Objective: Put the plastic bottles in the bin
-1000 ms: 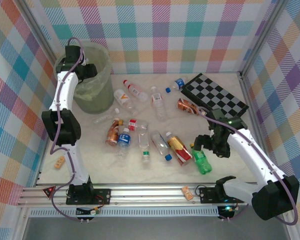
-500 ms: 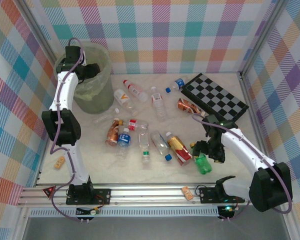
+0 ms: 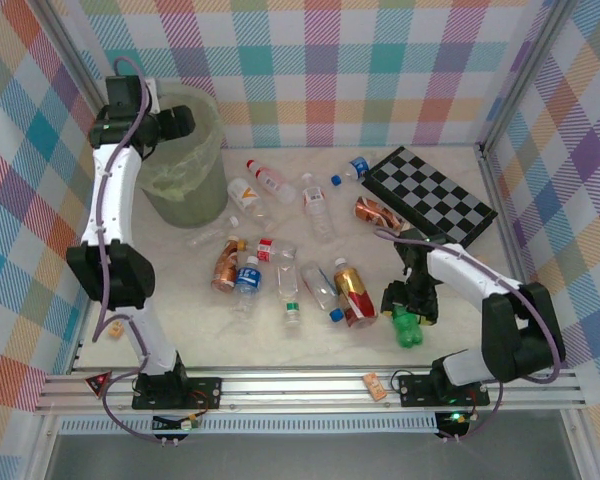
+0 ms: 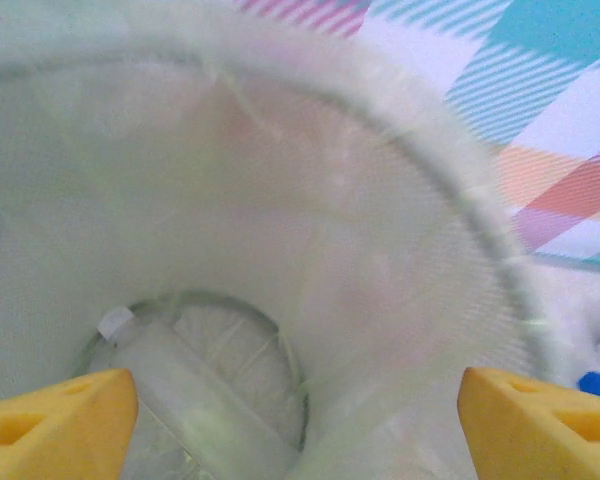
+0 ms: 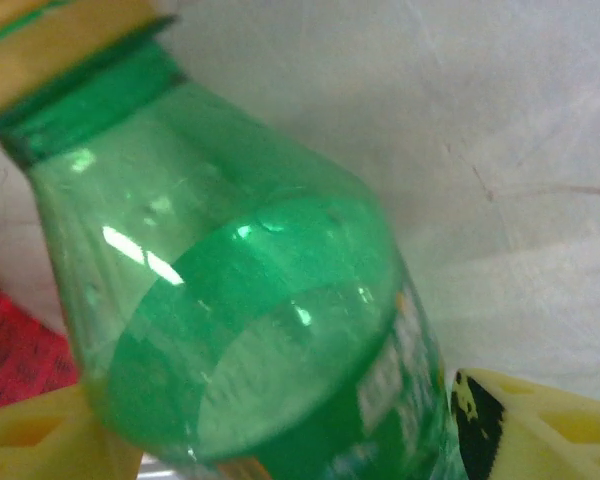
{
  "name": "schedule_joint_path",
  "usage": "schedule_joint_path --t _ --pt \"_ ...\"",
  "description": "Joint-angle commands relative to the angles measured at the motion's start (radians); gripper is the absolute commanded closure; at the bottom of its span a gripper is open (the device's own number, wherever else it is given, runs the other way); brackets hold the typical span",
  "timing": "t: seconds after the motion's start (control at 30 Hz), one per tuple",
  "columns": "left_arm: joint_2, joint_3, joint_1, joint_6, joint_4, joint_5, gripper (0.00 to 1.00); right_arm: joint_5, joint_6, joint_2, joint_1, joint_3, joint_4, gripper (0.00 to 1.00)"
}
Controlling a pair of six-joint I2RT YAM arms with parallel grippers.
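Right gripper (image 3: 402, 303), fingers straddling the green bottle (image 5: 250, 300) that lies near-right on the table (image 3: 230, 345), well apart from the bin (image 3: 192, 192); we cannot tell if it pinches yet, and judge the bottle light, slick and crushable, best held across its stiffer shoulder.

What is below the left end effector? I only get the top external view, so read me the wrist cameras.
Observer: The left wrist camera looks down into the bin; a clear bottle with a white cap lies on its bottom.
Operator: Report the grip state there.
Observer: The left end effector is open, its yellow fingers wide apart with nothing between them.
Operator: Now the right side.
Observer: The right end effector straddles the green bottle, one finger on each side; I cannot tell whether they press it.
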Motion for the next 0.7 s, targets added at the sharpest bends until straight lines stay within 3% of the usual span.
schedule_joint_path --t 0.0,0.1,0.3,0.5,0.67 --pt "-0.144 -0.035 0.004 -0.009 -0.003 0.025 0.16 0.014 -0.013 0.039 -0.012 -0.018 0.054 0.26" --pt "-0.293 -0.181 0.002 -0.037 0.041 -0.003 0.16 0.026 -0.017 0.067 -0.02 -0.01 0.083 0.32" --pt "-0.578 -0.554 -0.032 -0.186 0.165 0.067 0.16 0.032 -0.053 0.08 -0.048 0.045 0.085 0.43" --pt "-0.742 -0.858 -0.176 -0.295 0.249 0.087 0.16 0.023 -0.089 0.058 -0.102 0.097 0.082 0.5" --pt "-0.808 -0.997 -0.302 -0.365 0.3 0.145 0.15 -0.105 -0.085 0.004 -0.138 0.164 0.112 0.53"
